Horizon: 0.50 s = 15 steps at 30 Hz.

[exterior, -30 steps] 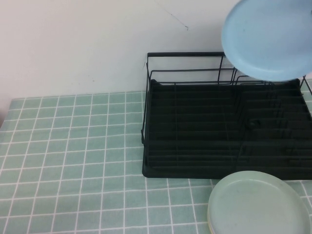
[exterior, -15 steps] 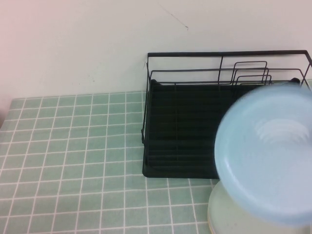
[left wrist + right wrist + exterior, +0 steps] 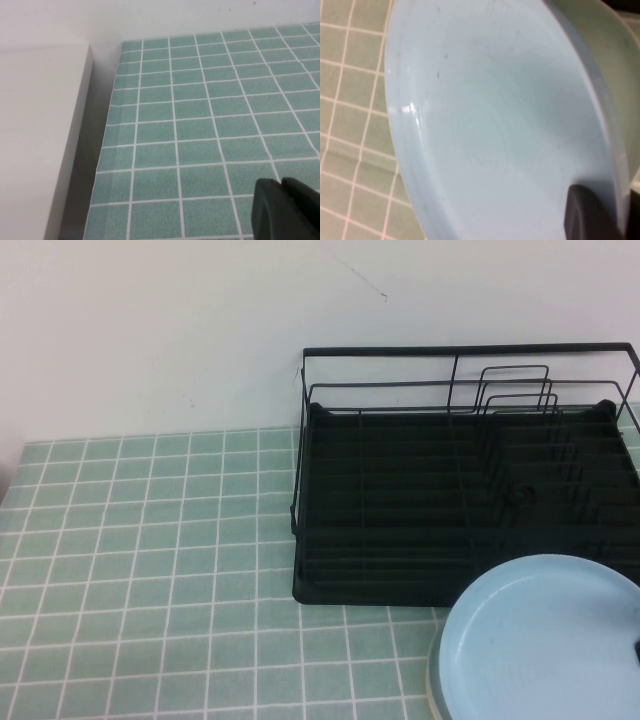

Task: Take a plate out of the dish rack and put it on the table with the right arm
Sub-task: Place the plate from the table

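Note:
The light blue plate [image 3: 545, 640] is held face up at the front right, in front of the dish rack [image 3: 298, 470], just above a pale mint-green plate [image 3: 432, 680]. My right gripper [image 3: 618, 202] is shut on the blue plate's rim, with one black finger [image 3: 587, 215] on its inner face. In the high view only a black tip of it shows at the right edge [image 3: 637, 648]. The rack holds no plates. My left gripper [image 3: 283, 207] is shut and empty, low over the tiled table [image 3: 200, 125] near its left edge.
The mint-green plate also shows in the right wrist view [image 3: 600, 45], under the blue one. A white wall stands behind the rack. A white ledge [image 3: 40, 140] borders the table's left edge. Bare tiles [image 3: 150, 540] lie left of the rack.
The blue plate has come down from high above the rack's back right, forward over the rack, and is now held just above the mint-green plate. The left gripper's earlier position is not shown.

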Available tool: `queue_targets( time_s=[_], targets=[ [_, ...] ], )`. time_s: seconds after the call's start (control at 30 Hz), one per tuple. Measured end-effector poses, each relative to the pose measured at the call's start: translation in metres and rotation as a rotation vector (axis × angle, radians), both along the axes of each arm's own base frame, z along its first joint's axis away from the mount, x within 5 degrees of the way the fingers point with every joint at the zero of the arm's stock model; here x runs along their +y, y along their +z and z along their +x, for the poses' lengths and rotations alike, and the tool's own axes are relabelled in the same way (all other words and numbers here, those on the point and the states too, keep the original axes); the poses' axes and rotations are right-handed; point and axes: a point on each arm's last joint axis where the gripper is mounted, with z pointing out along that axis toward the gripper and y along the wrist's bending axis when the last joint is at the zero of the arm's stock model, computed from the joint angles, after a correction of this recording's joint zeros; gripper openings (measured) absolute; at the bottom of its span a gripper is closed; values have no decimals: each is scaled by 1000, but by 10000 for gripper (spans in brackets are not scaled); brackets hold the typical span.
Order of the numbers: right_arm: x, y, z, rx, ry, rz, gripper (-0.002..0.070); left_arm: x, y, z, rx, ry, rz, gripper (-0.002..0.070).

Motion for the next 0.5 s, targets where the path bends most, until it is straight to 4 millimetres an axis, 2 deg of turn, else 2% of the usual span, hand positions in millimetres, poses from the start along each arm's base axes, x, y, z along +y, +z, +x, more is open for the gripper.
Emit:
queue_targets(
  time_s=[0.5],
  targets=[
    [0, -36, 27, 75, -16, 14, 81, 0, 0, 0, 0, 0, 0, -4]
  ],
)
